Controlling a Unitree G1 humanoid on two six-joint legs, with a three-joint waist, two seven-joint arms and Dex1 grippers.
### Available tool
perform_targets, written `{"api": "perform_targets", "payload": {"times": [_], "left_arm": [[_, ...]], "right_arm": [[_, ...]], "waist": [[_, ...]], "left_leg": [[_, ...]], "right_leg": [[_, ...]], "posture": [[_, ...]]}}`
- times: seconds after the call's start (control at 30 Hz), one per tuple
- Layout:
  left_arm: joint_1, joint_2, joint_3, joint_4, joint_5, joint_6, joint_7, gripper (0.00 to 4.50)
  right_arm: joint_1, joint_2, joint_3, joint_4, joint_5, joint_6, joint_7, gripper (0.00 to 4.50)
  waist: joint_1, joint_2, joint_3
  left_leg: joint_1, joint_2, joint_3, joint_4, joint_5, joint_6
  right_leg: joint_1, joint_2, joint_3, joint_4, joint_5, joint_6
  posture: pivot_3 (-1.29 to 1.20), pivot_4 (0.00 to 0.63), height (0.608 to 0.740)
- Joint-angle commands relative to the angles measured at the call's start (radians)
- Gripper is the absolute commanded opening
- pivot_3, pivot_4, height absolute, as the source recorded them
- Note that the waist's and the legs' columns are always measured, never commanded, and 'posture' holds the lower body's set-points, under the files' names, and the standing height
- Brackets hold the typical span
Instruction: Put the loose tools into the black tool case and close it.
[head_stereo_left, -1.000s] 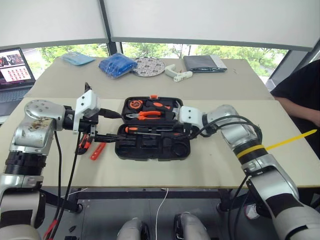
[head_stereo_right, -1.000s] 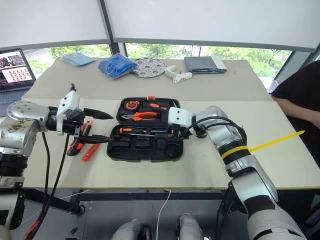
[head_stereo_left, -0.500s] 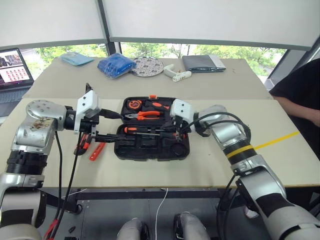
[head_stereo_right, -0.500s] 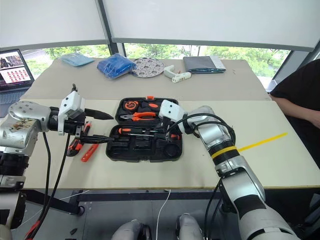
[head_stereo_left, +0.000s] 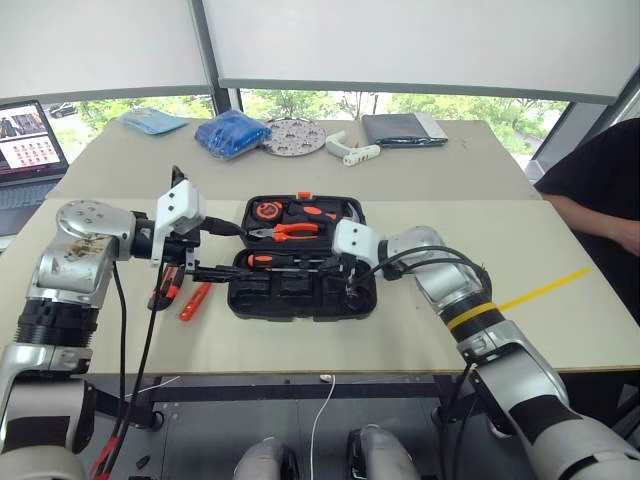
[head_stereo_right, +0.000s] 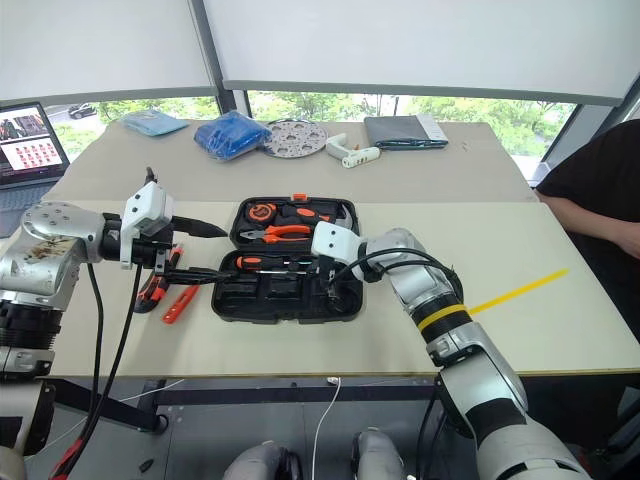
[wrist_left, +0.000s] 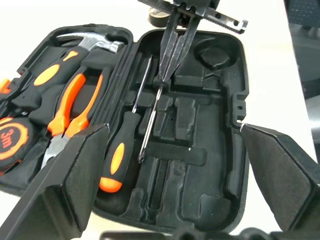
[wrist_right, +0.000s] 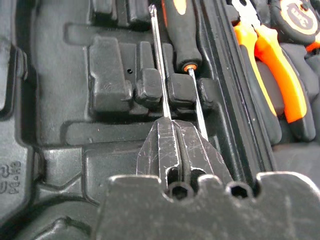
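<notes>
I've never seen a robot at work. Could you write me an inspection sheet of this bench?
Surface: beige table, with a yellow strip on the robot's right.
Job's things: black tool case open; one screwdriver seated in it; orange tester pen loose beside the case.
Clutter: blue bag, round disc and grey pouch on the far table.
Grippers: left gripper open beside the case; right gripper shut on a second screwdriver's shaft over the slots.
Cables: black cables along both arms.
Surroundings: laptop, windows, a person.
</notes>
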Motion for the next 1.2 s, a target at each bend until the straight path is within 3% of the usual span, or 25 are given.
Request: {"api": "perform_targets", "payload": {"times": [0.03, 0.23, 0.37, 0.43, 0.53, 0.7, 0.9, 0.93, 1.2], "left_arm": [[0.124, 0.032, 0.145, -0.118, -0.050, 0.120, 0.134, 4.50], [0.496, 0.034, 0.434, -0.352, -0.106, 0.284, 0.302, 4.50], [0.735, -0.012, 0.626, -0.460, -0.134, 0.346, 0.364, 4.50], [0.824, -0.032, 0.668, -0.512, -0.147, 0.362, 0.379, 4.50], [0.832, -0.033, 0.651, -0.562, -0.168, 0.396, 0.415, 4.50], [0.669, -0.003, 0.539, -0.610, -0.211, 0.563, 0.530, 4.50], [0.448, 0.017, 0.363, -0.553, -0.191, 0.724, 0.650, 4.50], [0.417, 0.014, 0.333, -0.537, -0.186, 0.736, 0.663, 4.50], [0.283, -0.041, 0.086, -0.382, -0.098, 0.674, 0.693, 4.50]], "right_arm": [[0.006, -0.052, -0.174, -0.317, 0.222, 0.287, 0.013, 1.10], [0.110, -0.160, -0.343, -0.703, 0.526, 0.613, 0.007, 3.17], [0.197, -0.251, -0.361, -0.829, 0.591, 0.630, 0.012, 4.45], [0.221, -0.264, -0.359, -0.846, 0.611, 0.632, -0.013, 4.45], [0.235, -0.266, -0.348, -0.854, 0.628, 0.628, -0.046, 4.45], [0.257, -0.272, -0.314, -0.867, 0.610, 0.589, -0.094, 4.45], [0.295, -0.285, -0.309, -0.900, 0.622, 0.569, -0.143, 4.45], [0.301, -0.284, -0.312, -0.908, 0.627, 0.570, -0.155, 4.45], [0.360, -0.289, -0.327, -0.975, 0.657, 0.580, -0.234, 4.45]], "waist": [[-0.001, 0.000, 0.000], [0.003, 0.000, 0.000], [0.005, -0.001, 0.000], [0.013, -0.001, 0.000], [0.030, -0.001, 0.000], [0.059, -0.002, 0.000], [0.052, -0.003, -0.001], [0.050, -0.003, -0.001], [0.040, -0.004, -0.001]], "left_leg": [[-0.001, 0.000, 0.000, 0.000, 0.000, 0.000], [-0.003, 0.001, -0.003, -0.006, -0.001, 0.000], [0.000, 0.000, -0.004, -0.009, -0.001, -0.001], [0.003, 0.000, -0.003, -0.010, -0.003, -0.004], [0.004, 0.000, -0.003, -0.012, -0.005, -0.012], [0.004, 0.000, -0.005, -0.012, -0.001, -0.017], [0.003, -0.001, -0.004, -0.014, -0.001, -0.014], [0.003, -0.001, -0.003, -0.015, 0.004, -0.007], [0.005, -0.001, -0.002, -0.018, 0.004, -0.006]], "right_leg": [[-0.001, 0.000, 0.000, 0.000, 0.000, 0.000], [-0.001, 0.001, -0.002, -0.004, 0.000, -0.001], [0.000, -0.001, -0.001, -0.008, -0.001, 0.000], [0.002, -0.002, -0.002, -0.008, -0.003, 0.003], [0.002, -0.007, -0.001, -0.008, -0.005, 0.005], [0.002, -0.010, -0.002, -0.008, -0.002, 0.001], [0.002, -0.001, -0.003, -0.008, 0.000, 0.000], [0.002, 0.000, -0.003, -0.008, 0.003, -0.005], [0.002, 0.001, -0.002, -0.009, 0.001, -0.005]], "posture": [[0.00, 0.150, 0.718], [0.00, 0.150, 0.718], [0.00, 0.150, 0.718], [0.00, 0.150, 0.718], [0.00, 0.150, 0.718], [0.00, 0.150, 0.718], [0.00, 0.150, 0.718], [0.00, 0.150, 0.718], [0.00, 0.150, 0.718]]}}
